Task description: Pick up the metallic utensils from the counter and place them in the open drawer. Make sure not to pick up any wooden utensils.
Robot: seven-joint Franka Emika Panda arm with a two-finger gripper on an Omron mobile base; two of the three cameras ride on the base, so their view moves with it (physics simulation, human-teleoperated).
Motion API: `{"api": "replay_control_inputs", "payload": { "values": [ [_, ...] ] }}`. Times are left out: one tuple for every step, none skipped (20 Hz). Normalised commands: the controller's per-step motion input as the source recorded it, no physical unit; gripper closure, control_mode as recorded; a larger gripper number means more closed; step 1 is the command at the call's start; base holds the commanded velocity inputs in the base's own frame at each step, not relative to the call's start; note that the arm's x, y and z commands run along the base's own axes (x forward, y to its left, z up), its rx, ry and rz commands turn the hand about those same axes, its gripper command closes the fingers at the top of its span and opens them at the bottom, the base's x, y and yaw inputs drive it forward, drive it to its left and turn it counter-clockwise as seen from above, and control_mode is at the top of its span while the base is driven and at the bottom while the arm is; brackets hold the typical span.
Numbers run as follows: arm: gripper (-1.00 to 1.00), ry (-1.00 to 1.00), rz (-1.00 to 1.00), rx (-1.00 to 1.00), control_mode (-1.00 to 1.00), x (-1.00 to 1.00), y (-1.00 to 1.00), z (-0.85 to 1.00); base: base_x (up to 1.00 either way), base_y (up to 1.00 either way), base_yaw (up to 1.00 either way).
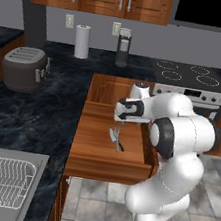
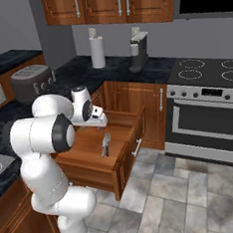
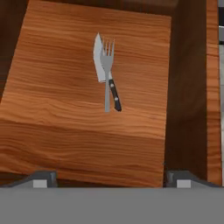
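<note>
The metallic utensils, a grey fork (image 3: 106, 70) lying over a black-handled knife (image 3: 114, 94), rest together on the flat bottom of the open drawer (image 3: 57, 109). From the base cameras they are a small grey pair (image 1: 116, 139) (image 2: 106, 144) in the middle of the drawer (image 1: 91, 150) (image 2: 87, 163). My gripper (image 1: 119, 120) (image 2: 101, 127) (image 3: 111, 178) hangs a little above them, open, with nothing between its fingers. The dark marbled counter (image 1: 31, 115) (image 2: 84, 66) runs to the left and behind. The wooden utensils are out of view.
A toaster (image 1: 24, 68), a paper towel roll (image 1: 82, 41) and a coffee machine (image 1: 123, 47) stand on the counter. A stove (image 1: 191, 77) with its oven (image 2: 209, 120) is to the right of the drawer. A dish rack (image 1: 0, 181) sits at the near left.
</note>
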Motion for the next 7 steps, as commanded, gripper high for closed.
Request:
{"api": "replay_control_inputs", "payload": {
  "values": [
    [-1.0,-0.16,0.0,0.0,-1.0,-1.0,-0.01,0.76,0.0,0.0,0.0],
    [-1.0,-0.15,0.0,0.0,-1.0,-1.0,-0.07,0.81,0.0,0.0,0.0],
    [-1.0,-0.13,0.0,0.0,-1.0,-1.0,-0.11,0.87,0.0,0.0,0.0],
    [-1.0,-0.11,0.0,0.0,-1.0,-1.0,-0.15,0.89,0.0,0.0,0.0],
    [-1.0,-0.07,0.0,0.0,-1.0,-0.93,-0.16,0.92,0.0,0.0,0.0],
    [-1.0,-0.04,0.0,0.0,-1.0,-0.88,-0.19,0.94,0.0,0.0,0.0],
    [-1.0,-0.01,0.0,0.0,-1.0,-0.8,-0.21,0.97,0.0,0.0,0.0]
  ]
}}
